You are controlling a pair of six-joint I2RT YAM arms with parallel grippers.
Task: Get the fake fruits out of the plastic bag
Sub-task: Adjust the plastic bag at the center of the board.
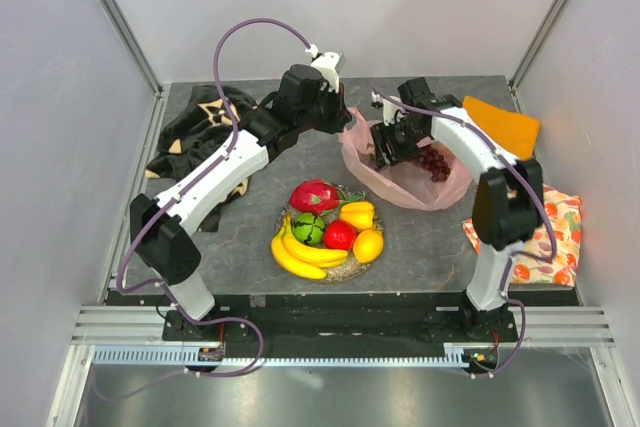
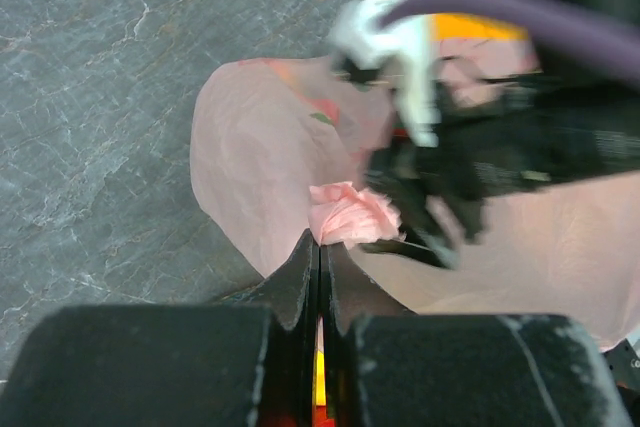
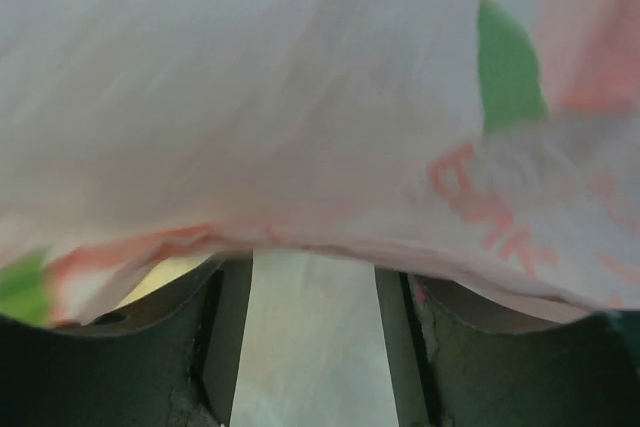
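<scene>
Most of the job looks done. Six fruits already lie outside the bag (image 1: 410,192), on the plate (image 1: 352,268) at the middle of the desk (image 1: 420,247). The dragon fruit (image 1: 313,194) is at the plate's 12 o'clock and the bananas (image 1: 298,253) at its 7. The green ball (image 1: 307,228) and apple (image 1: 339,235) sit in the centre, with two yellow-orange pieces (image 1: 358,214) at 2 and 4.

The bag lies at 2 o'clock from the plate, its mouth open. The grapes (image 1: 432,162) are the one fruit seen inside it, toward its 3 o'clock side.

The left jaws are pinched shut on a crumpled pink fold of the bag's rim, at the bag's 10 o'clock edge. The right jaws are down in the mouth, just at 9 o'clock of the grapes. The wrist view shows them standing apart with only pale printed film ahead — no fruit between them. I cannot tell whether they touch the grapes.

What seems left is to close on the grapes, lift them clear and set them by the others. Whether anything more hides under the film cannot be told.
</scene>
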